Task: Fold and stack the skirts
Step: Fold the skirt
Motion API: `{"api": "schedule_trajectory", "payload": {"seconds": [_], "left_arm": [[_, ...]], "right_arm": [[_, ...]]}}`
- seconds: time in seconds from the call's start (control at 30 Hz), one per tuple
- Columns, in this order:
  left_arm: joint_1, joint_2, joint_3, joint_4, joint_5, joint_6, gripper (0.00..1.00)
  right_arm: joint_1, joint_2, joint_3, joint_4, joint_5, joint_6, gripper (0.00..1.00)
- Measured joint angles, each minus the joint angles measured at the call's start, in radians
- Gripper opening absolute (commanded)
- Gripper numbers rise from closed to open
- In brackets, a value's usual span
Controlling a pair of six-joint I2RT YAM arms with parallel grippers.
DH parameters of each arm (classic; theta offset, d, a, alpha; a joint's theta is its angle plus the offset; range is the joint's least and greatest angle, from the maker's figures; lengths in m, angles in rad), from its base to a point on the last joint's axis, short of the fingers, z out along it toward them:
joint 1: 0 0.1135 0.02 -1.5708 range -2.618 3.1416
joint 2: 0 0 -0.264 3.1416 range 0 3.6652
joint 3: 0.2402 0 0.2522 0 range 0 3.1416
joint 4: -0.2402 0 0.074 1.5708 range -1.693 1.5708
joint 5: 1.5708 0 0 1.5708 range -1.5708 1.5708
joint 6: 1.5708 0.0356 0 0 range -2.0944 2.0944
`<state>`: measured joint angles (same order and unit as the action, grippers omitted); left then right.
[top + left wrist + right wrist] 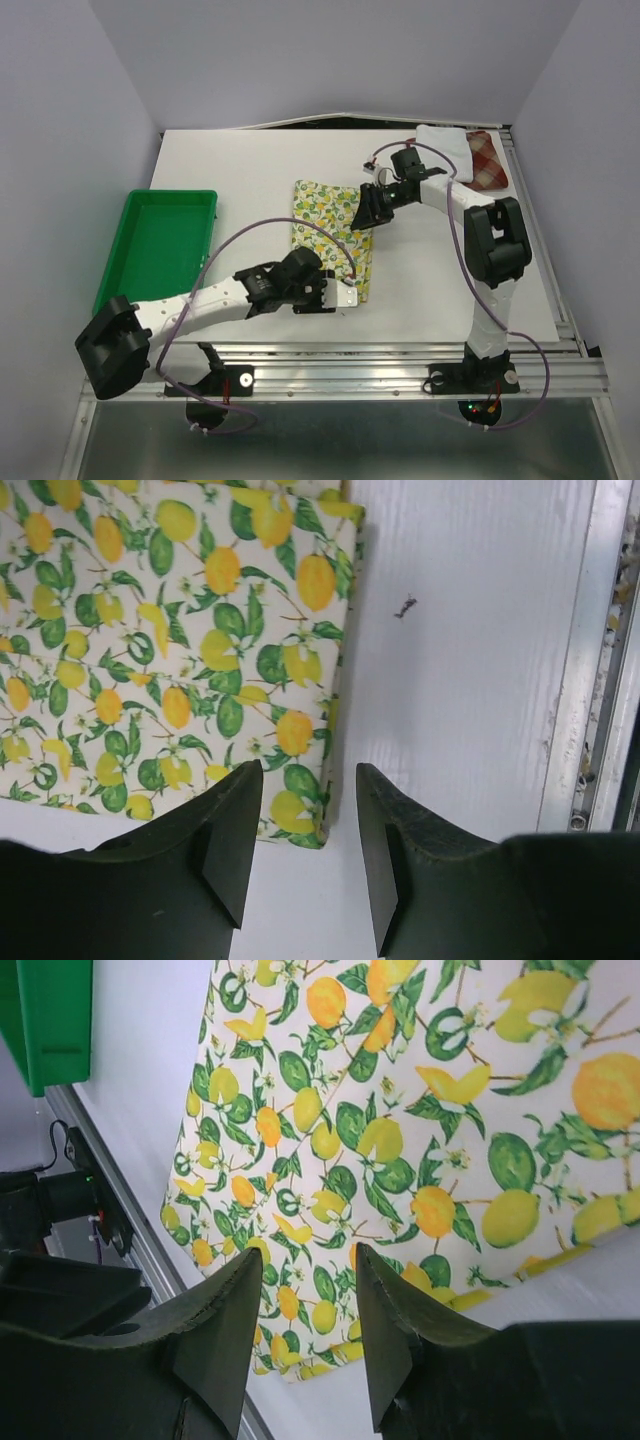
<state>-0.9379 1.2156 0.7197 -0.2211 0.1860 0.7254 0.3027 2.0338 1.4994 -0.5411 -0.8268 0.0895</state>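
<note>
The fruit-print skirt lies flat on the white table, folded into a long rectangle; it also shows in the left wrist view and the right wrist view. My left gripper is open and empty above its near left corner. My right gripper is open and empty above its far right edge. The plain white skirt lies folded at the back right, with the red-and-cream plaid skirt beside it, partly under it.
A green plastic tray stands at the left of the table; its corner shows in the right wrist view. A metal rail runs along the near edge and another down the right side.
</note>
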Motion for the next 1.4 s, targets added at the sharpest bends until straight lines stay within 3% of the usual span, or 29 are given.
{"api": "schedule_trajectory", "payload": {"seconds": [0.2,0.5,0.67,0.8,0.83,1.0,1.4], "left_arm": [[-0.12,0.083,-0.026,0.049,-0.126,0.033,0.52],[-0.134,0.292,-0.009,0.171,-0.247,0.101,0.47],[-0.137,0.354,-0.001,0.267,-0.317,0.123,0.27],[-0.14,0.394,0.009,0.31,-0.363,0.139,0.01],[-0.14,0.399,0.013,0.309,-0.364,0.142,0.0],[-0.138,0.406,0.065,0.213,-0.328,0.138,0.0],[-0.13,0.292,0.243,-0.198,0.016,0.051,0.0]], "right_arm": [[0.051,0.071,0.013,0.014,0.001,0.0,0.47],[0.072,0.152,0.024,0.021,0.007,-0.016,0.46],[0.071,0.154,0.024,0.026,0.012,-0.034,0.45],[0.07,0.16,0.029,0.024,0.008,-0.053,0.45],[0.07,0.163,0.032,0.024,0.006,-0.054,0.44],[0.07,0.167,0.037,0.019,0.002,-0.074,0.43],[0.107,0.095,0.08,-0.111,0.016,-0.133,0.52]]}}
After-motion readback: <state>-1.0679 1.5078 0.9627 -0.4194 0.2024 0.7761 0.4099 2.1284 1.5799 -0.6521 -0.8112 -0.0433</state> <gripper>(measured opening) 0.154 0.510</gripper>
